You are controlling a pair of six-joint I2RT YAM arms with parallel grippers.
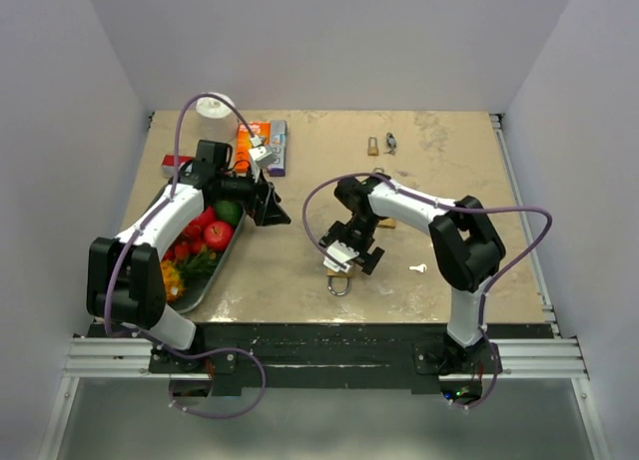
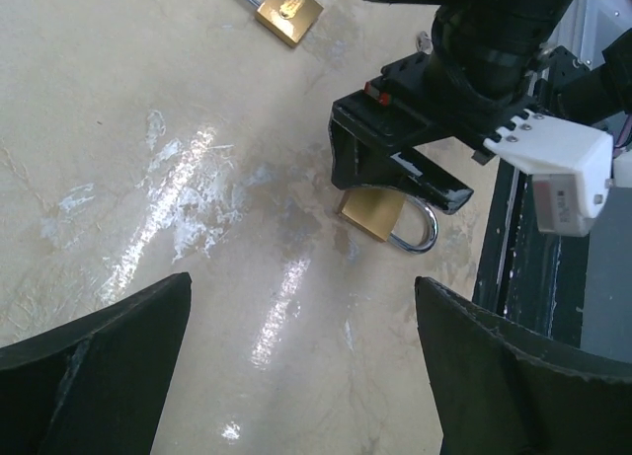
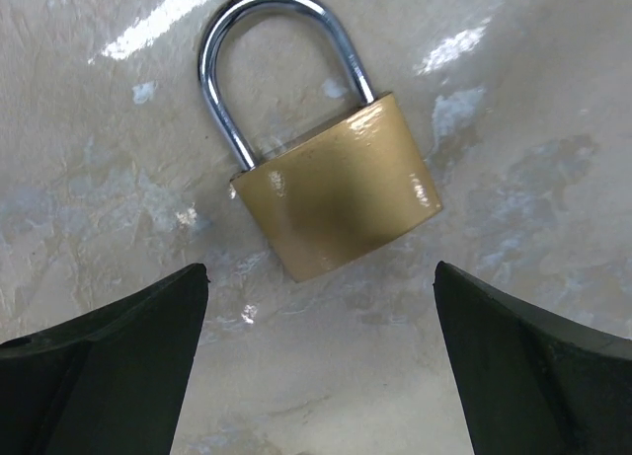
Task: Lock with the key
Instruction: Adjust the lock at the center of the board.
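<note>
- Padlock point(image 3: 336, 200), a brass body with a steel shackle point(image 3: 259, 40), lies flat on the beige table point(image 1: 449, 181) near the front edge, roughly midway between the two arms.
- Right gripper point(image 1: 351, 258) hangs directly over the padlock with its jaws spread wide, one finger to each side of the body and holding nothing.
- Key point(image 1: 417, 269), small and pale, lies on the table to the right of the padlock, apart from it.
- Left gripper point(image 1: 272, 209) is also spread wide and empty, just beside the tray point(image 1: 203, 285) of fruit and facing the padlock.
- A second brass padlock point(image 2: 288, 11) lies farther back on the table.
</note>
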